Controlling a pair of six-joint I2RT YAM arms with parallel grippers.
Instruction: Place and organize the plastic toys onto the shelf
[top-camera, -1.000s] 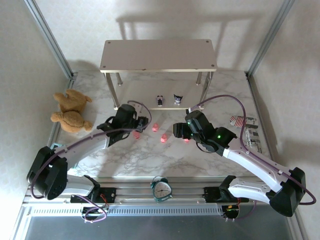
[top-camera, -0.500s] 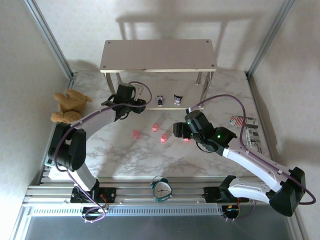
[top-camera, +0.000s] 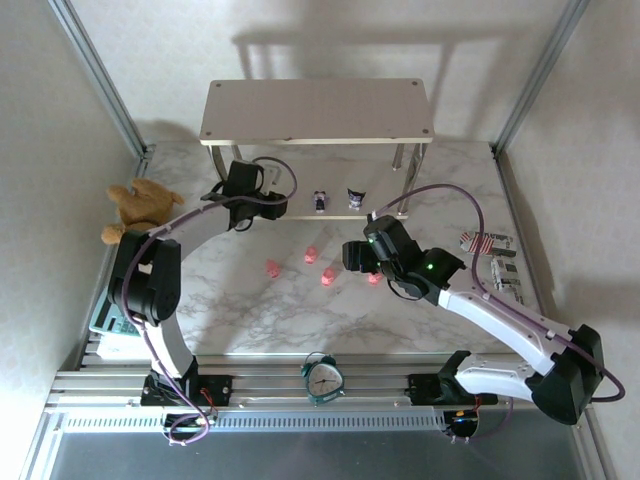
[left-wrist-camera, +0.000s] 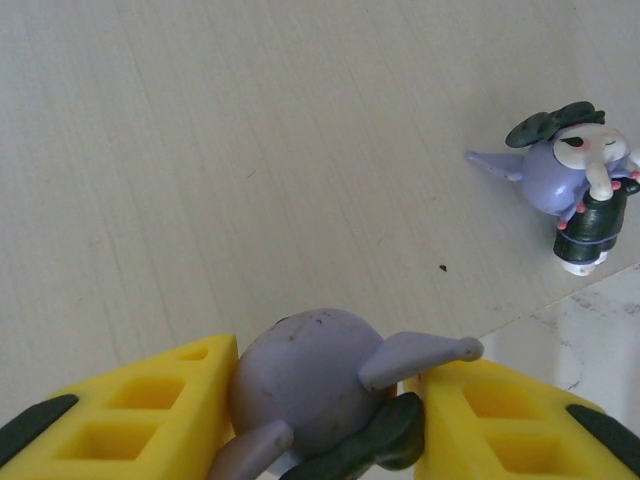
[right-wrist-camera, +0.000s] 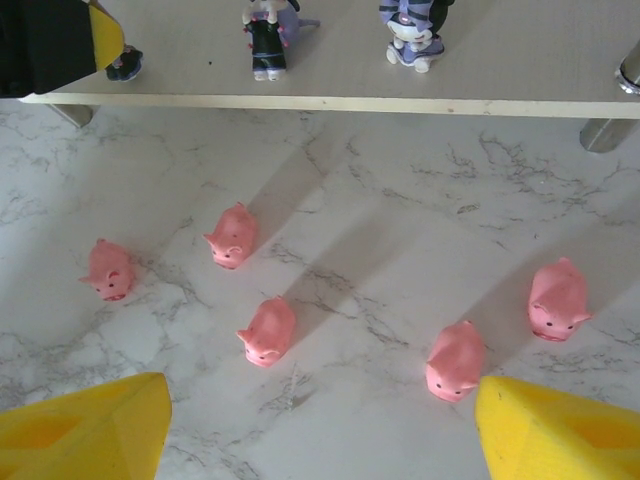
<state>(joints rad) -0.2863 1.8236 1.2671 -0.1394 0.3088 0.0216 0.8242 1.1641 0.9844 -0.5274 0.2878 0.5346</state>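
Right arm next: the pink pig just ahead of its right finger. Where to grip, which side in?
Take the pink pig across its flanks at mid-body, coming down from above. It stands upright on the marble, snout toward the wrist camera, so its rounded sides offer the narrowest span. The right tool is open; the neighbouring pig stands apart, likely leaving finger room.

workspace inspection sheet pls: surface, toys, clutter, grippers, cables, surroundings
surface: white marble-patterned tabletop
job's things: five small pink plastic pigs loose on the marble; two purple-and-white figurines on the two-tier beige shelf, on its lower board; third purple figurine in left gripper
clutter: brown plush teddy bear left; teal alarm clock near edge; red-and-white striped item right
grippers: left shut on that figurine over the lower board; right gripper open above the pigs
cables: purple cable loops off each wrist
surroundings: pale walls, silver frame posts
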